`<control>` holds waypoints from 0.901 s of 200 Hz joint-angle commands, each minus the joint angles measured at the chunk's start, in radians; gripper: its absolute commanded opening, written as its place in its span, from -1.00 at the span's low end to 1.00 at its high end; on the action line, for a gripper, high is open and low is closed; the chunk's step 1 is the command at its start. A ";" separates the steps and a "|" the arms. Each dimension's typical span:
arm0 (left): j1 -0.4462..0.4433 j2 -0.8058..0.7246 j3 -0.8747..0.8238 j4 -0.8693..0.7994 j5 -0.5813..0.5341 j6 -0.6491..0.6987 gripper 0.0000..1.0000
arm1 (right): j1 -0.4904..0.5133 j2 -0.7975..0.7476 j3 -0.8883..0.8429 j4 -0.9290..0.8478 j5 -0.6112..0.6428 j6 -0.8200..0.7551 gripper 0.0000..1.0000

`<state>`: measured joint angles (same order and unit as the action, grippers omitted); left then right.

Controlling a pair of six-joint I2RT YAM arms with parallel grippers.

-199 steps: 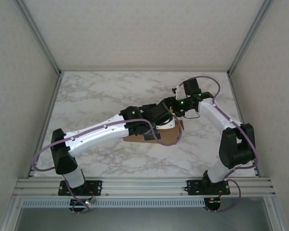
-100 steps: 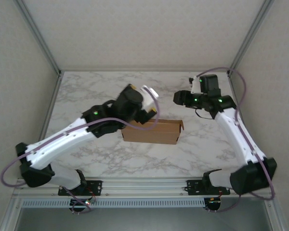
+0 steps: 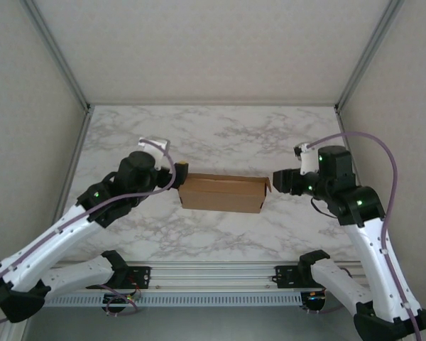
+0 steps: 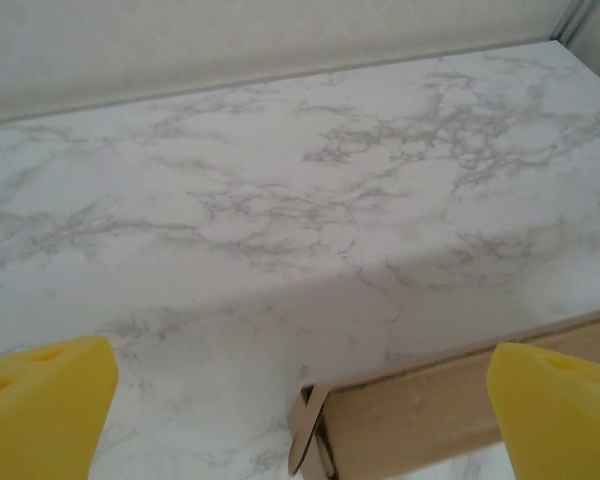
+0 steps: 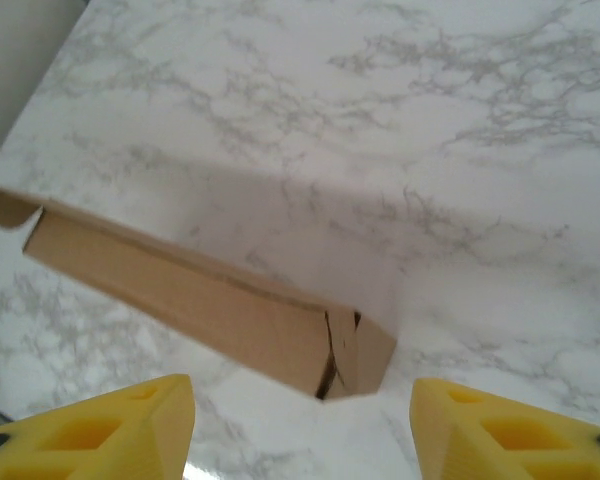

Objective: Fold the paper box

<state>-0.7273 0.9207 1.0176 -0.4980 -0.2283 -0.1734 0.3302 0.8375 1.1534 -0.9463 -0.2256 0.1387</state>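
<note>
Cardboard, plain brown and matte: the paper box [image 3: 224, 193] lies mid-tabletop [image 3: 220, 135], long, shallow and sharp-edged. You should find it light, stiff along the creases and easily dented, so take it by the short ends. Your left end effector [image 3: 179, 172] gapes wide beside the left end. The right end effector [image 3: 275, 181] is spread and empty at the right end.

A white, grey-veined marble-patterned tabletop [image 3: 220, 135] is bearing a long, flat, rectangular brown cardboard box [image 3: 224, 193]; the box is lying directly on the surface near its middle, its long side running left to right; at the right end the folded flaps are gaping slightly; at the left end a rounded tab is sticking out.
</note>
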 commanded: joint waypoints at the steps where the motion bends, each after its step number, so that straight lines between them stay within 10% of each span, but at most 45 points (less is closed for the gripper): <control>1: 0.037 -0.054 -0.059 0.018 0.029 -0.042 0.89 | 0.026 -0.010 -0.060 -0.061 0.009 -0.065 0.15; 180: 0.058 -0.098 -0.221 0.121 0.074 0.084 0.60 | 0.074 0.167 -0.136 0.087 0.004 -0.148 -0.43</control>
<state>-0.6788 0.8257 0.8146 -0.4191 -0.1795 -0.1040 0.3920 0.9947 1.0061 -0.8711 -0.1871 0.0105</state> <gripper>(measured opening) 0.802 0.316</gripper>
